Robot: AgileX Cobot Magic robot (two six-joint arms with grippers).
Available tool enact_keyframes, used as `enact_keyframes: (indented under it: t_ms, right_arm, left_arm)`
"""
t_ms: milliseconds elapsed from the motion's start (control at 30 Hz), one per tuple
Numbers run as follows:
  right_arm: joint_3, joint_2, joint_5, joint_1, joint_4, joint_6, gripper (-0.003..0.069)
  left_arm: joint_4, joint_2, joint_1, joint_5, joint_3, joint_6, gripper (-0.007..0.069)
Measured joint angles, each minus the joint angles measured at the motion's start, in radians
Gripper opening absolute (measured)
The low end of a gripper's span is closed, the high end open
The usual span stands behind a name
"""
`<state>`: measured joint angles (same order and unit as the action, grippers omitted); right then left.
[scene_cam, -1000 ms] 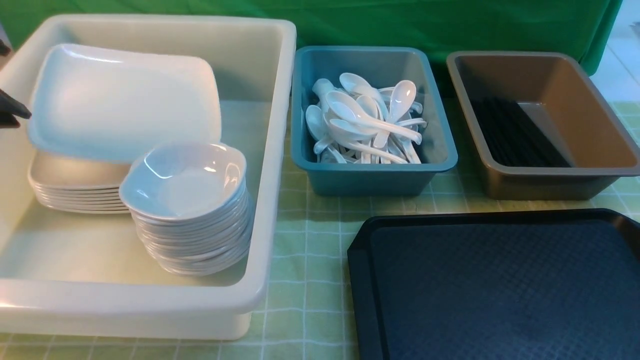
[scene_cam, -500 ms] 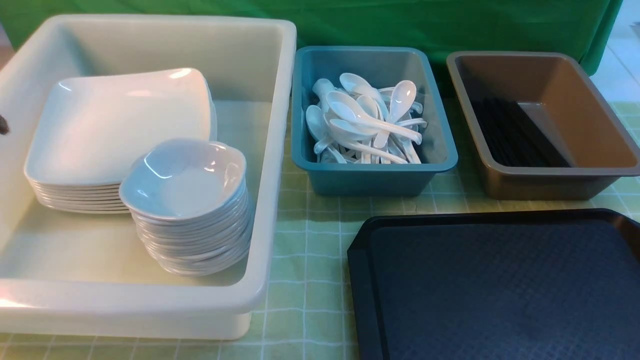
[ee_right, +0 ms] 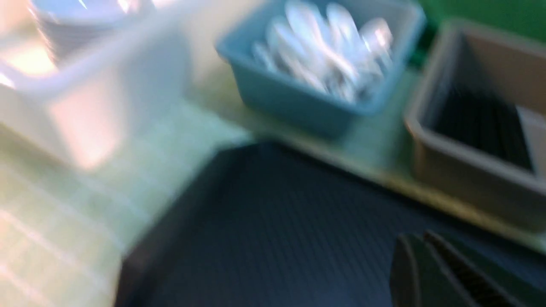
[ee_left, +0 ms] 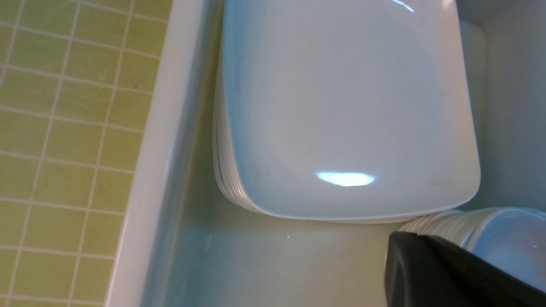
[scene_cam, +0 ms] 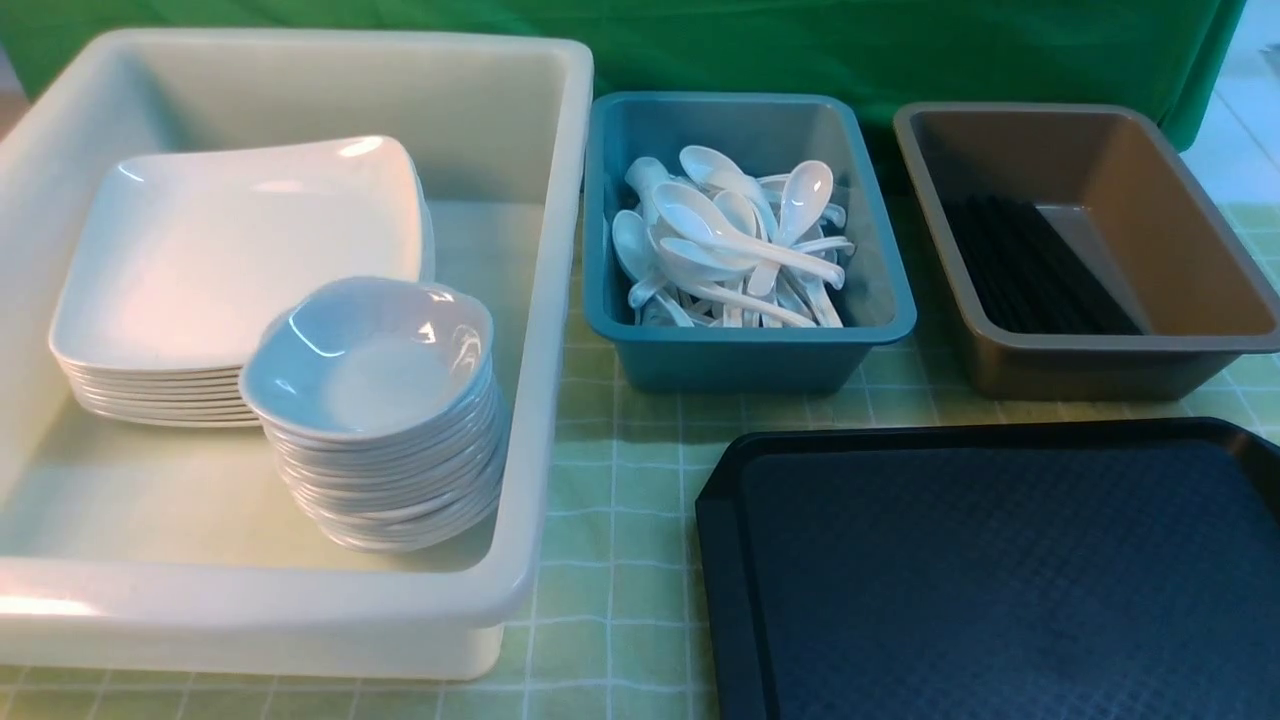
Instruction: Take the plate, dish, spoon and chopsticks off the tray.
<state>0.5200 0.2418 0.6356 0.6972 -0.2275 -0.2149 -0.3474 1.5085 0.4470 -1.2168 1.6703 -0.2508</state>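
The black tray (scene_cam: 1000,580) lies bare at the front right. A large white plate (scene_cam: 240,250) tops a plate stack in the white bin (scene_cam: 545,300). Beside it, a small dish (scene_cam: 365,355) tops a bowl stack. White spoons (scene_cam: 730,240) fill the teal bin, and black chopsticks (scene_cam: 1030,265) lie in the brown bin. My left gripper (ee_left: 417,235) is shut and holds nothing; it hangs over the bin floor by the bowl stack (ee_left: 503,238), higher than the plate (ee_left: 341,106). My right gripper (ee_right: 416,236), blurred, is shut and holds nothing above the tray (ee_right: 277,221). Neither gripper shows in the front view.
The teal bin (scene_cam: 750,350) and brown bin (scene_cam: 1100,350) stand side by side behind the tray. The white bin takes up the left half of the green checked tablecloth (scene_cam: 620,560). A green curtain (scene_cam: 800,40) closes the back.
A second ago my left gripper held the plate tilted above the stack. The plate now lies flat on the stack, and the gripper has let go and drawn out of the front view.
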Motion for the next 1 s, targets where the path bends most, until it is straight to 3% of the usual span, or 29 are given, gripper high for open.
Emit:
enact_keyframes:
  t_ms: [133,233,500,800,1000]
  right_arm:
    - [-0.103,0.000,-0.216,0.000,0.002,0.000,0.0004]
    - [-0.123,0.000,-0.258,0.000,0.002,0.000,0.0014]
    - [-0.125,0.000,-0.279,0.000,0.002,0.000,0.0031]
    - [-0.125,0.000,-0.279,0.000,0.002,0.000,0.0064]
    - [-0.126,0.000,-0.279,0.000,0.002,0.000,0.0086]
  left_arm:
    - [-0.007,-0.038,0.000,0.000,0.000,-0.035,-0.0011]
    - [-0.013,-0.065,0.000,0.000,0.000,-0.042,-0.0011]
    - [-0.063,-0.102,0.000,-0.001,0.000,-0.051,-0.0011]
    - [-0.216,-0.173,0.000,-0.001,0.000,-0.126,-0.0011]
    - [-0.216,-0.193,0.000,-0.001,0.000,-0.134,-0.0011]
